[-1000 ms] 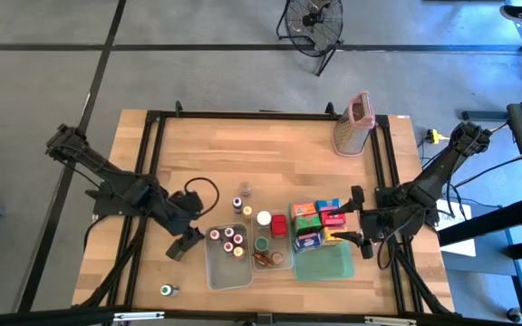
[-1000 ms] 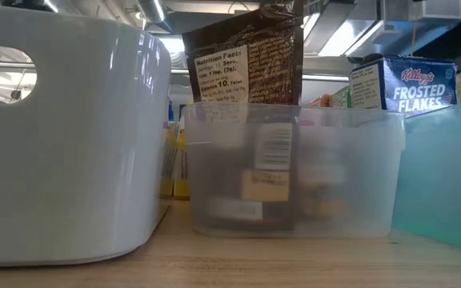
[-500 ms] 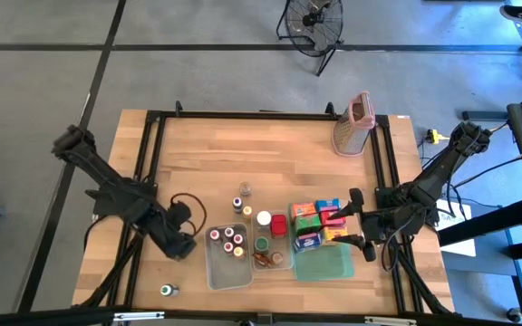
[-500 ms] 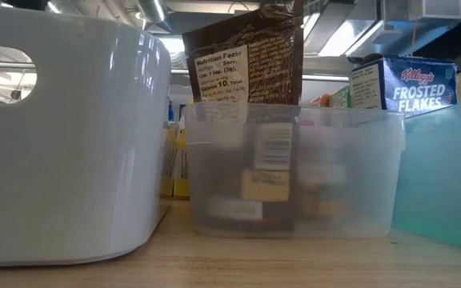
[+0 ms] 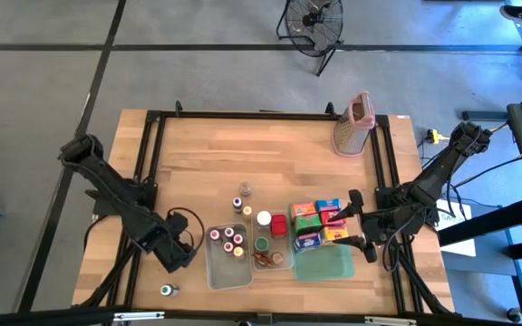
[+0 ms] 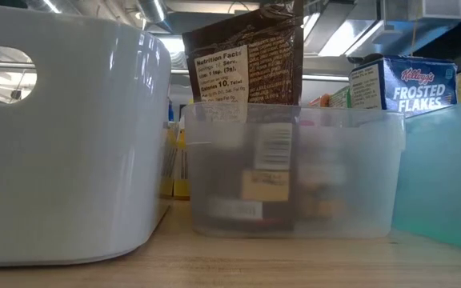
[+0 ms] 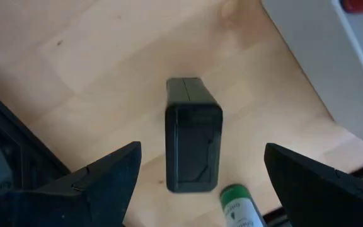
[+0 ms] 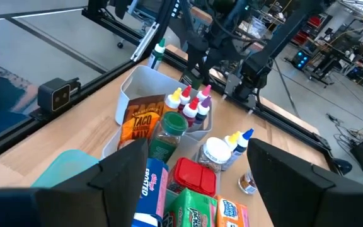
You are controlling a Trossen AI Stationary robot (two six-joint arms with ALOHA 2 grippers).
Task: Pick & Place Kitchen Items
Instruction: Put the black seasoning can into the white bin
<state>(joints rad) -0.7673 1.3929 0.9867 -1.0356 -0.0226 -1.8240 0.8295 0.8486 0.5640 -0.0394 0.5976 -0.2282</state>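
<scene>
A green-capped bottle [image 5: 166, 290] [image 7: 238, 207] stands alone on the wood near the table's front left. My left gripper [image 5: 178, 254] [image 7: 200, 151] points down just beyond it, open, its fingers either side of a small black box [image 7: 193, 132] without touching it. Several small bottles stand in a pale grey tub [image 5: 227, 256]. Jars sit in a second tub [image 5: 271, 250]. Colourful cartons [image 5: 320, 222] [image 8: 191, 211] stand in the back of the green tray [image 5: 326, 263]. My right gripper [image 5: 355, 226] [image 8: 197, 154] hovers open at the cartons' right side, nothing between its fingers.
A metal grater [image 5: 353, 122] with a pink top stands at the far right. Two loose small bottles [image 5: 243, 197] stand behind the tubs. Black frame rails [image 5: 152, 172] run along the table's left and right sides. The low view shows the tubs, a brown packet [image 6: 246, 56] and a cereal carton.
My left gripper has swung toward the table's near edge and sunk lower, tipping to point straight down and rolling about its own axis. It has stayed open. My right arm and all the items have kept still.
</scene>
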